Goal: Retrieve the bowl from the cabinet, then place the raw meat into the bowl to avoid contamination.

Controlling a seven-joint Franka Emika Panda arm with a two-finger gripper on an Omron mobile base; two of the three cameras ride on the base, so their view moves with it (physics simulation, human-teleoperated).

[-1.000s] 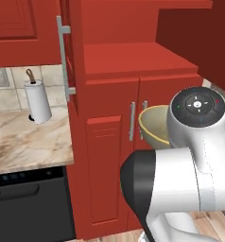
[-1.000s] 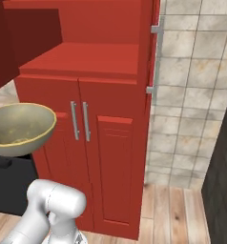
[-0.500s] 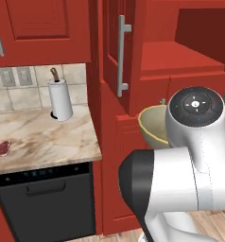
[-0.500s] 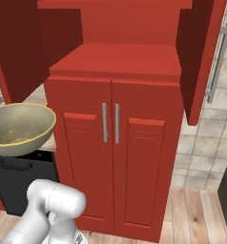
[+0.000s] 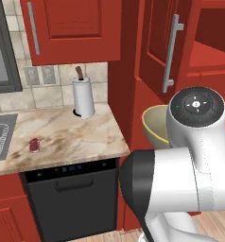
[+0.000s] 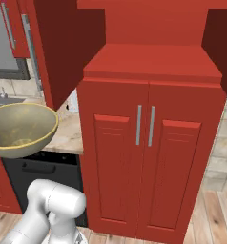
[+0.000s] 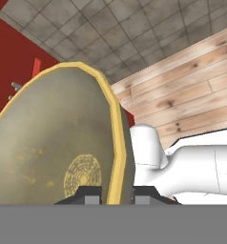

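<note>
Shallow olive-tan bowl [image 7: 53, 143]: rim clamped in the hand [image 7: 110, 193]. Small dark red meat lump [image 5: 34, 144]: well apart, on marble counter [image 5: 72, 137]. Advice: carry level, lower beside meat.

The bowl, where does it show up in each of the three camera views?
Left base view: bowl right of centre, partly behind the arm.
Right base view: bowl at the left edge, mid-height.
Hand view: bowl fills the left half, rim between the fingers.
Shared landmark: the red cabinet.
</note>
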